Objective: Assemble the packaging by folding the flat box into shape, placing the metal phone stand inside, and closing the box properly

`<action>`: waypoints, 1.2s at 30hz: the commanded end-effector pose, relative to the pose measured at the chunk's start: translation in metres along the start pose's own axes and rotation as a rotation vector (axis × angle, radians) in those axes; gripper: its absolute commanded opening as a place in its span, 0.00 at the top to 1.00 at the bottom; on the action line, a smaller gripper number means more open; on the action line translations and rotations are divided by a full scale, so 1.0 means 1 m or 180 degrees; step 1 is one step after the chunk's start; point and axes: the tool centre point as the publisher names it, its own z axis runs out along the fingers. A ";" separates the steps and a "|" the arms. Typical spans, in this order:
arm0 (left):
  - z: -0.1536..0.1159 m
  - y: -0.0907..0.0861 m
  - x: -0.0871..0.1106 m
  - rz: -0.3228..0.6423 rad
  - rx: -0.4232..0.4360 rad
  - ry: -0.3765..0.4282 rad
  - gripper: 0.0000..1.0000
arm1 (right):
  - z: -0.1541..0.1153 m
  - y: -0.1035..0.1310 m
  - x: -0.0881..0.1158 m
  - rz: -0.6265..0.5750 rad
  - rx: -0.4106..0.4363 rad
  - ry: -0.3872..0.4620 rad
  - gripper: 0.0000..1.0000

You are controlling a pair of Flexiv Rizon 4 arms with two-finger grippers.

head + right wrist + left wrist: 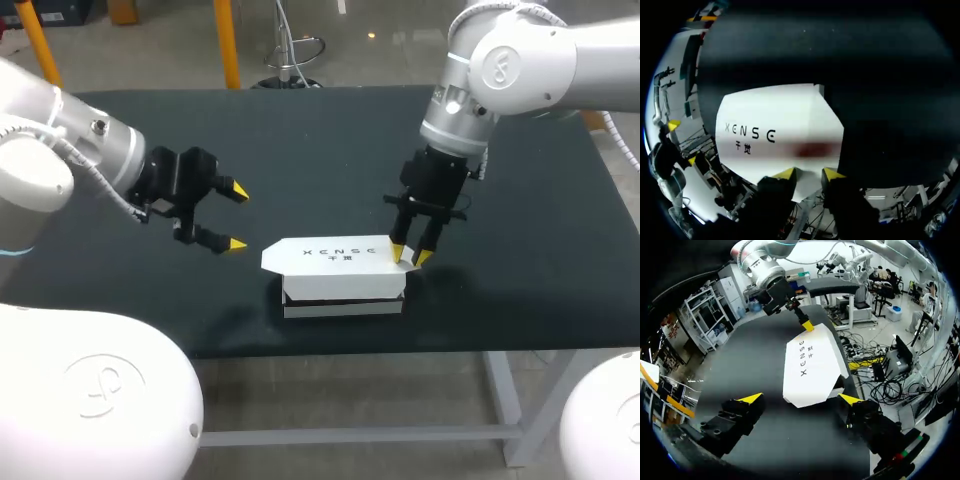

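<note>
l arm (pixel 90 390) and r arm (pixel 600 420) show their white housings nearest, at the front corners. white box (pixel 340 300) stands near the front edge of the black table (pixel 300 140), abt mid. its lid flap (pixel 335 255) lies flat on top, overhanging to the left. r gripper (pixel 410 258) points down, fingers narrow, tips on the flap's right end, nothing clamped btwn them. l gripper (pixel 237 217) hangs near the box's left end, apart from it, fingers wide, empty.

my left gripper (pixel 236 216) spread wide above the black table (pixel 300 150), left of the white box (pixel 340 275), my right gripper (pixel 410 256) slightly parted at its lid's right end
</note>
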 end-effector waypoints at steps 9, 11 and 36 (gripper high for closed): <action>0.016 -0.008 -0.013 -0.2127 -0.1067 -0.0413 0.00 | 0.002 0.001 0.002 0.0001 0.0007 -0.0005 0.64; 0.023 -0.007 -0.016 -0.2820 -0.1384 -0.1033 0.00 | 0.003 0.001 0.001 0.0010 0.0008 -0.0004 0.64; 0.033 0.003 -0.051 -0.4730 -0.2151 -0.0817 0.00 | 0.004 -0.001 -0.002 0.0055 -0.0013 0.0007 0.66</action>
